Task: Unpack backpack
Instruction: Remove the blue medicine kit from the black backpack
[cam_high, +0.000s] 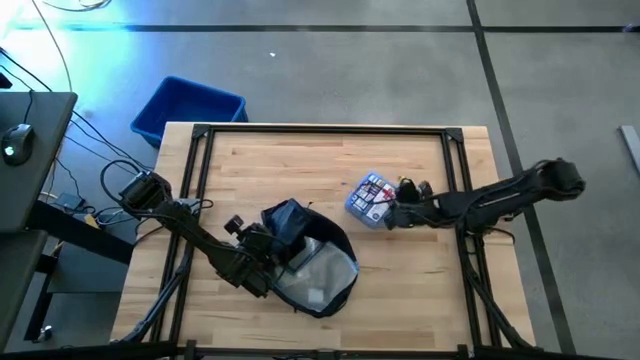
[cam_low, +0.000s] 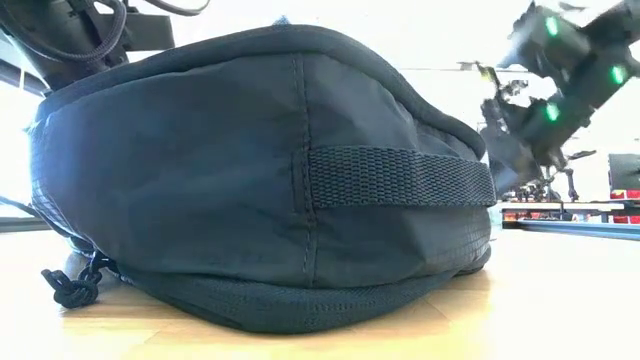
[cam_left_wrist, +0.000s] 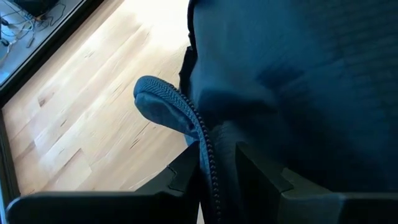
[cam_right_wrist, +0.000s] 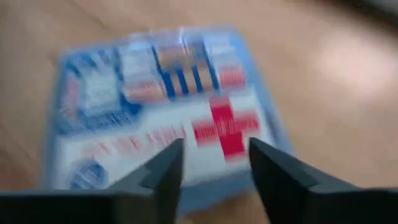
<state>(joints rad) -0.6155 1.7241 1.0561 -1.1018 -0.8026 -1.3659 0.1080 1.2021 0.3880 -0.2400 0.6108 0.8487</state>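
The backpack (cam_high: 305, 262) lies on the near half of the wooden bench (cam_high: 300, 170), a little left of centre. It is dark navy, almost black, soft and rounded, its top flap open so a pale grey lining shows from above. In the low view it fills most of the picture: a woven webbing strap runs across its side, a seam rises above the strap, and a knotted dark cord sits at its lower left on the bench.

The left hand (cam_high: 262, 262) is at the backpack's left edge, its fingers (cam_left_wrist: 186, 177) clamped on a fold of the fabric with the zipper teeth running between them.

The right hand (cam_high: 392, 212) hovers over a pouch (cam_high: 371, 198) that lies right of the backpack and apart from it; its fingers (cam_right_wrist: 163, 171) stand apart. The pouch is blue with a white panel bearing a red cross; its other printing is too blurred to read.

A blue bin (cam_high: 188, 108) sits on the floor beyond the bench's far left corner.
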